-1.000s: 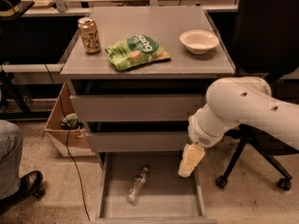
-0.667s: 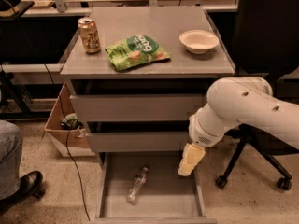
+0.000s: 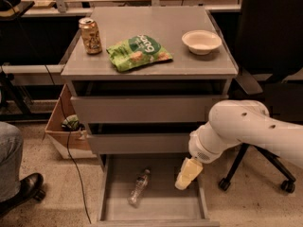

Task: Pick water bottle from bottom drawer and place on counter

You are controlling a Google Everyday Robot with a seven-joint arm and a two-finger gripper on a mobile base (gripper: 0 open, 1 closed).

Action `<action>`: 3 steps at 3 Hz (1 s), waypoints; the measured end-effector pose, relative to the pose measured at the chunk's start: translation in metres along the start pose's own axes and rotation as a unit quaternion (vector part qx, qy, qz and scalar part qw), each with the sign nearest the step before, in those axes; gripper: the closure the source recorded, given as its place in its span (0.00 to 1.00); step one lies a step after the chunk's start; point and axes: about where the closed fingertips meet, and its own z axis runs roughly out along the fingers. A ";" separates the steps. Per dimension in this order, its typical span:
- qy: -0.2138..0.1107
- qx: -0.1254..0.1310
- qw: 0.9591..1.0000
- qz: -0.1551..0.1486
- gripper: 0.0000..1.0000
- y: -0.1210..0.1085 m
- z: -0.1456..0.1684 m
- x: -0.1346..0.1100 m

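One water bottle (image 3: 139, 187) lies slanted, cap rearward; pincer (image 3: 182, 185) hovers right.

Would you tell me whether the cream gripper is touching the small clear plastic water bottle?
Apart. The camera view shows bare grey drawer floor between the cream gripper and the water bottle.

Single high view facing the cabinet (image 3: 142, 109) front, angled down, fairly near, hand (image 3: 183, 181) low right of centre.

gripper (image 3: 182, 183) pale yellow over grey bottom drawer (image 3: 163, 208) | counter (image 3: 156, 18) grey | bag (image 3: 138, 52) green | can (image 3: 90, 36) gold | bowl (image 3: 201, 41) cream
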 end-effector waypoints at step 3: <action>-0.027 -0.021 0.998 0.049 0.00 0.011 0.202 0.005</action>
